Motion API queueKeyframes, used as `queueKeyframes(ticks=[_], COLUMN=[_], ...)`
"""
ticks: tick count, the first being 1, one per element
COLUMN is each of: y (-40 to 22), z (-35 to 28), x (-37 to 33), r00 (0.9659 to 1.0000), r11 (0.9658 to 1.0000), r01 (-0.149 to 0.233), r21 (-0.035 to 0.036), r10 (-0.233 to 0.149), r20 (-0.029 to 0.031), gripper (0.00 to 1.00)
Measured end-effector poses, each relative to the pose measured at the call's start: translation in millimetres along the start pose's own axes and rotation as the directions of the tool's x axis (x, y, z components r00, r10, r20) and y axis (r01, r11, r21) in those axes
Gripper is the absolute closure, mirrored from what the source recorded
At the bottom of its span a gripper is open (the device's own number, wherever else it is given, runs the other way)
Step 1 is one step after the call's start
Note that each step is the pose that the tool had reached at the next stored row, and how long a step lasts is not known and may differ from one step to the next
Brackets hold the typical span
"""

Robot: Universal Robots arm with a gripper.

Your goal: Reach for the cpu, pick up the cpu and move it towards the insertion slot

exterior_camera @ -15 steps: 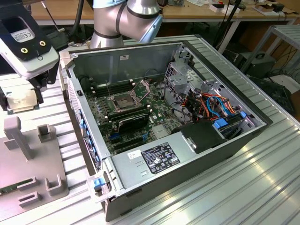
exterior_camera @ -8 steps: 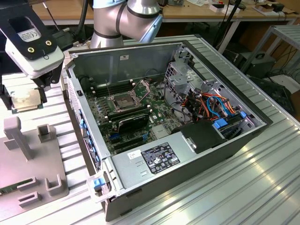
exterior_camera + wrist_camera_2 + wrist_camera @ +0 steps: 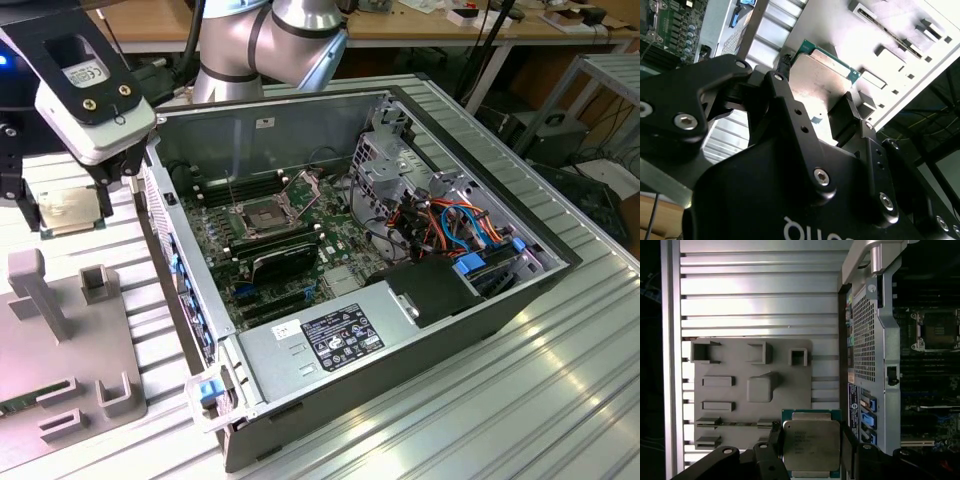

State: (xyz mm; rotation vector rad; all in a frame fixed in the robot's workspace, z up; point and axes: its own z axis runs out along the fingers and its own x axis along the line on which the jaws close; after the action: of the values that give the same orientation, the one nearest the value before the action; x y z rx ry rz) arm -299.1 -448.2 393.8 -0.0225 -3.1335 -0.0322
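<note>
Cpu [image 3: 811, 447] tight in the tool's [image 3: 811, 436] grip.

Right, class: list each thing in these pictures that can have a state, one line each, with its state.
hand: shut on the cpu, a finger on each of two opposite edges.
cpu: gripped, held roughly flat off the table, outside the case.
insertion slot: empty, latch frame hinged up, open.
computer case: lying on its side, side panel off, inside exposed.
</note>
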Motion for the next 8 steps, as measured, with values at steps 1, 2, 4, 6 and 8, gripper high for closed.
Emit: queueKeyframes(ticks=[1,2,4,6,8], y=[0.0,0.0,0.0,0.1,0.1], z=[0.1,0.0,0.0,0.0,0.0], x=[-1.1,-1.6,-2.7,-3.8,-5.1], r00=[1.0,1.0,1.0,1.0,1.0], r11=[1.0,1.0,1.0,1.0,1.0], r01=[0.0,0.0,0.0,0.0,0.0], r21=[-0.0001,-0.0001,-0.0001,-0.0001,0.0], r10=[0.0,0.0,0.0,0.0,0.0], r20=[0.0001,0.0001,0.0001,0.0001,0.0001], gripper=[0.45,0.45,0.45,0.45,0.45])
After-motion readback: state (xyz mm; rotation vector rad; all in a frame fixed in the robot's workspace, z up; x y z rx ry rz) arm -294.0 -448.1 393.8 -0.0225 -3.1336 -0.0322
